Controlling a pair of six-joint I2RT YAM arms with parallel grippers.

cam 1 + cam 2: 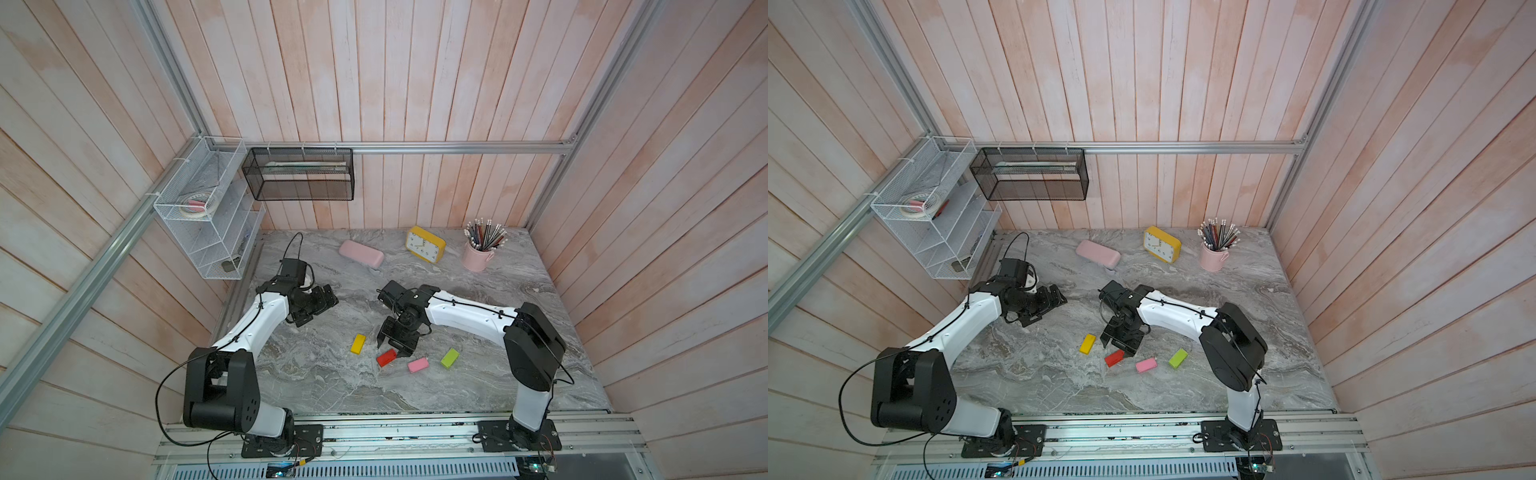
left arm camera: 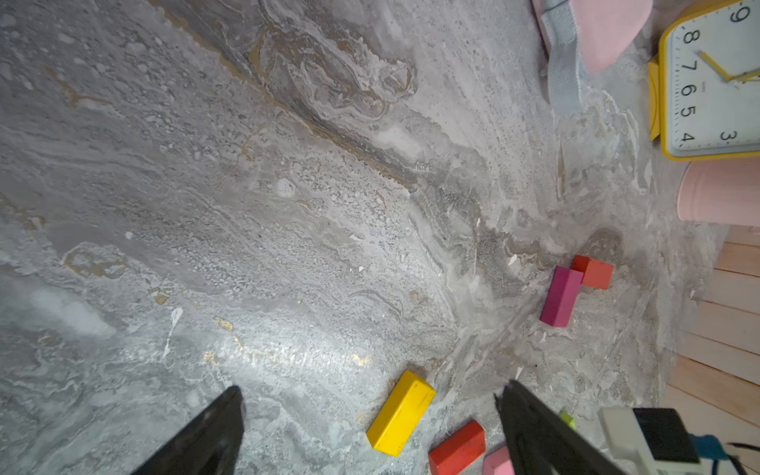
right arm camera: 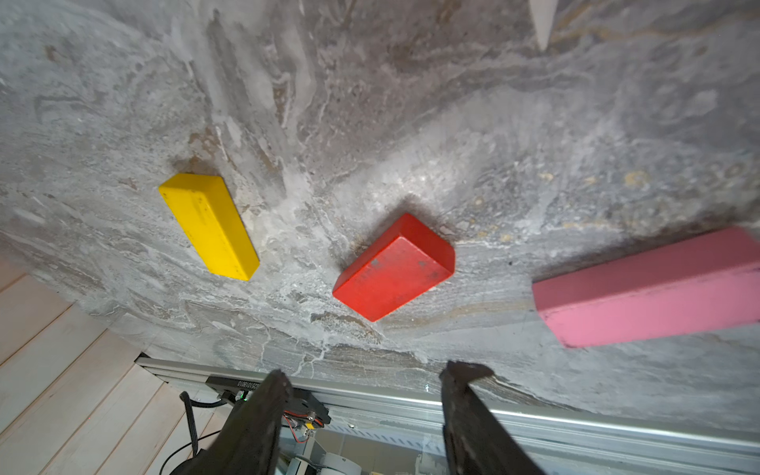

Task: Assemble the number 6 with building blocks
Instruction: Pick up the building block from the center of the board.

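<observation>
my right claw (image 3: 364, 374) hovered spread and empty close by the red block (image 3: 394, 267), which lay on the surface (image 3: 411, 103) between the yellow block (image 3: 209, 226) and the pink block (image 3: 649, 288). its long axis ran skew to my jaws, so i judged a wrist turn due. my left claw (image 1: 320, 309), also spread, sat well apart.
</observation>
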